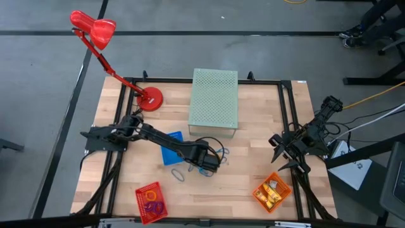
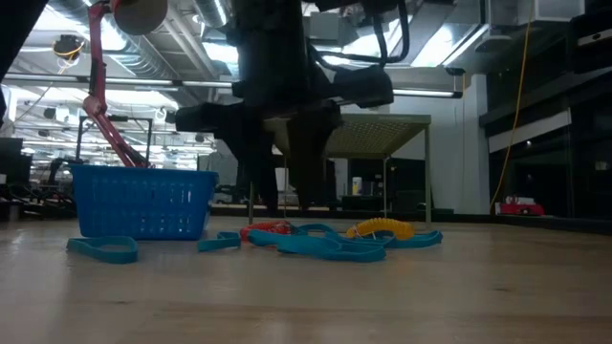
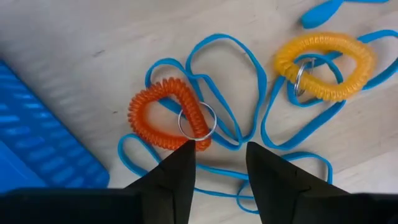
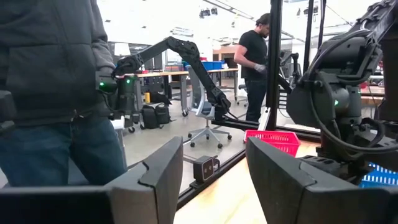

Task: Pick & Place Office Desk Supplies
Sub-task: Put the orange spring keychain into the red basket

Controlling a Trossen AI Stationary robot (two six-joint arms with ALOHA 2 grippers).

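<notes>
My left gripper hangs over a small heap of supplies near the middle of the table, just off the front edge of the pale green box. Its two dark fingers stand partly apart, with a clear gap between them, and they hold nothing. One fingertip sits right at the metal ring of an orange coil, a springy spiral loop. The other fingertip comes down on bare wood and on the blue bands that lie tangled under and around the coil.

A second coil, a yellow one with its own ring, rests near the orange coil but apart from it, also caught up in the blue bands. A blue basket stands just beside the heap.

My right gripper waits at the right edge of the table, fingers apart and empty. A red basket and an orange basket sit along the front edge.

The risks, as I judge them:
- The ring is thin and hard. If I close on it alone it may slip out or twist flat.
- A blue band lies between my fingers. Closing here could pinch it with the coil, so lifting would drag the whole tangle, perhaps the yellow coil too.
- The coil is springy and may roll aside as a fingertip presses it.
- A trailing band could snag the blue basket and shove it.
</notes>
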